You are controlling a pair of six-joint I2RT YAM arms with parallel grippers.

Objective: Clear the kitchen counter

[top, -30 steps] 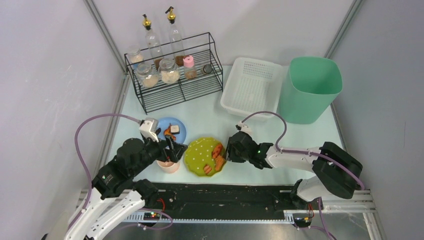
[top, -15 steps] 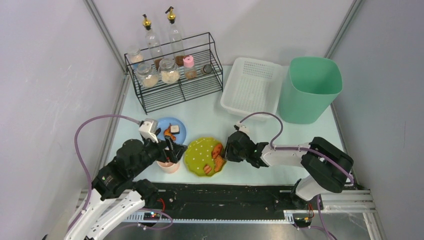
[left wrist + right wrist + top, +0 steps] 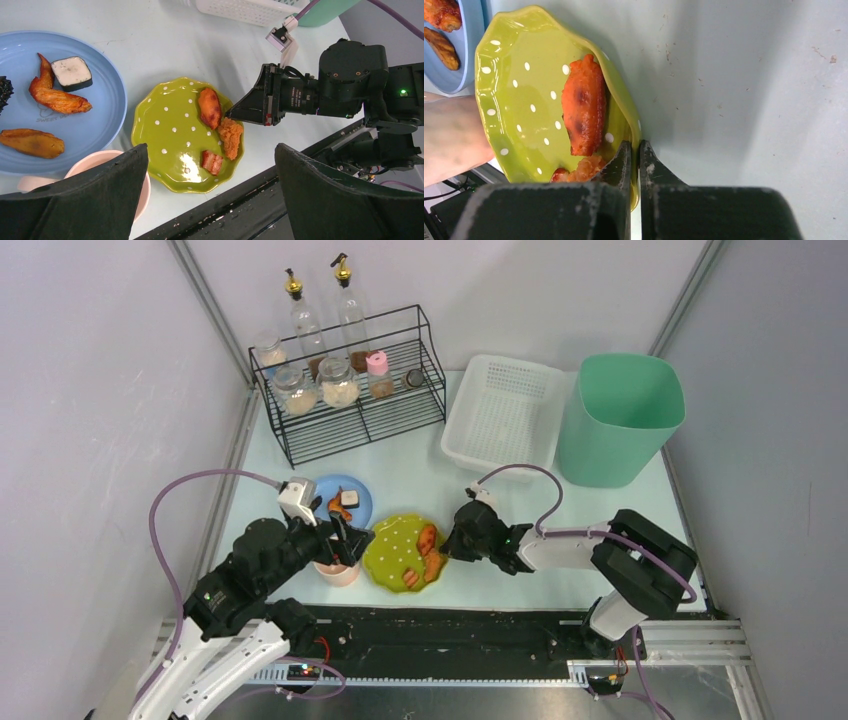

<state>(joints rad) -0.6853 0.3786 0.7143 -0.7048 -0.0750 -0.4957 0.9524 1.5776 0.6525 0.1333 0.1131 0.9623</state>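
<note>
Spreading pale mint under both my pincers, the desk (image 3: 420,475) lies flat below them and runs on past their tips to the back wall. My right pincer (image 3: 633,150) is clenched on the rim of the green dotted plate (image 3: 519,95), with one finger inside the rim and one outside. Bare desk lies just past the outer finger. An orange fried piece (image 3: 584,107) sits on the plate right ahead of the inner finger.

My left pincer (image 3: 210,147) is released, its fingers spread wide, and hangs above the desk without touching it. A pink bowl (image 3: 107,160) sits below its left finger, and a blue plate (image 3: 100,100) of food lies just beyond that.

Well beyond the right pincer stand a white basket (image 3: 505,410) and a green bin (image 3: 620,415). A black wire rack (image 3: 350,390) stands well beyond the left.
</note>
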